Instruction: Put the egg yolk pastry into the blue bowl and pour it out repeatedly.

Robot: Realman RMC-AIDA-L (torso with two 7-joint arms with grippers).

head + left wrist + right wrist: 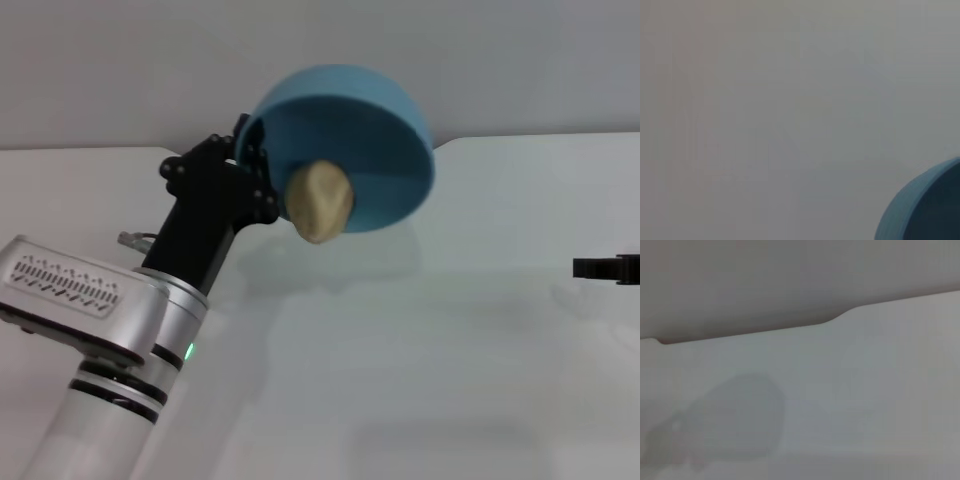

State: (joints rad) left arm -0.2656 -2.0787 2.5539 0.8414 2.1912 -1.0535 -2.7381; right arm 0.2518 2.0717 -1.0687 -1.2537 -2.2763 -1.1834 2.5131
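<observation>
Pouring now under way, by the look of it: left gripper clamped on blue bowl, tipped steeply above worktop's far edge; egg yolk pastry slipping past lower rim. Landing, refilling, repeating left. Right gripper at right edge, finger state indiscernible.

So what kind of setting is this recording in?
Probably a lab or test bench, not a kitchen: a bare white table against a plain grey wall, with only the left gripper holding up the tipped blue bowl as the egg yolk pastry slides out; the right gripper waits aside.
</observation>
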